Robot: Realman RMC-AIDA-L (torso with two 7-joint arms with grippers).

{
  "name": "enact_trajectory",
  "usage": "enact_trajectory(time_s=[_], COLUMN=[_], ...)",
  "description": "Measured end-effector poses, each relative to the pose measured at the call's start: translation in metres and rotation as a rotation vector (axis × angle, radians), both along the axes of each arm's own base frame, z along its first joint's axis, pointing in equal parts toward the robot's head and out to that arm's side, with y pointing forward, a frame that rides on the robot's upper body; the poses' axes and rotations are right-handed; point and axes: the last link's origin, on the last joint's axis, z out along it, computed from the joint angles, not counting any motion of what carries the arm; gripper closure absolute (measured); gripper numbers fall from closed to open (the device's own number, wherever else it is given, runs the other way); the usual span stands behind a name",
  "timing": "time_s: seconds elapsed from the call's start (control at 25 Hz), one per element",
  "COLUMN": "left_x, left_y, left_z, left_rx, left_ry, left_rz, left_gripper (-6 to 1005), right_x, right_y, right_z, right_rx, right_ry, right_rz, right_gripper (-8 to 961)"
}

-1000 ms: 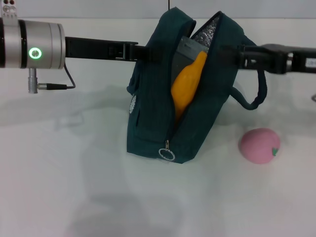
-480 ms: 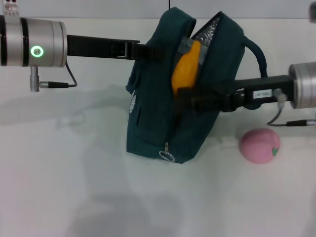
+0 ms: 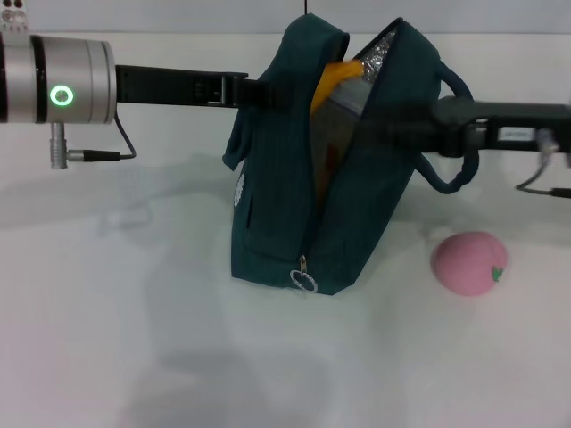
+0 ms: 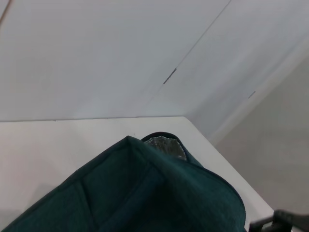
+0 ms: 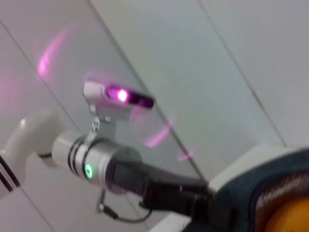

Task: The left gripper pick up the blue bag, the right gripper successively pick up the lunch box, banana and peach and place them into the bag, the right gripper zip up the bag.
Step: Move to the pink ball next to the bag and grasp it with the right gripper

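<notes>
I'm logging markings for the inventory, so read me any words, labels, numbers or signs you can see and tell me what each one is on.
No text can be read.
White label on the right arm: print too blurred to read.
Round pale emblem on the dark teal fabric bag: too small to read.
Glowing green ring on the silver left arm: a light, not text.

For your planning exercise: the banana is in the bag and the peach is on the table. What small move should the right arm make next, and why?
Probably draw the right gripper back from the bag and down toward the peach. The banana already sits inside the open top, the left gripper holds the bag up, and the peach lies alone on the table.
</notes>
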Motion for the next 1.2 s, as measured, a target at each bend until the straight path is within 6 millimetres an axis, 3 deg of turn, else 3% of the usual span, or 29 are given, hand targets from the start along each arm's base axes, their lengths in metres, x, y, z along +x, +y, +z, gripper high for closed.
enact_trajectory(time_s=[0.32, 0.48, 0.64, 0.84, 1.2], left_x=[-0.001, -0.003, -0.009, -0.012, -0.005], left_y=[0.000, -0.001, -0.003, -0.003, 0.001], left_z=[0.001, 0.001, 0.003, 0.004, 0.004], left_rx=[0.003, 0.005, 0.013, 0.017, 0.026], left_ry=[0.003, 0.005, 0.005, 0.009, 0.009], left_rz=[-0.002, -0.004, 0.011, 0.019, 0.002], left_gripper=[930, 930, 930, 930, 930], right_x=[0.007, 0.027, 0.045, 0.052, 0.034], right_y=[-0.028, -0.047, -0.059, -0.063, -0.045], right_z=[0.061, 0.084, 0.102, 0.105, 0.082], right_rx=[0.032, 0.066, 0.120, 0.126, 0.006], right_ry=[0.089, -0.016, -0.232, -0.529, -0.743], right_rz=[0.152, 0.178, 0.105, -0.052, -0.199], right_gripper=[191, 192, 194, 198, 216])
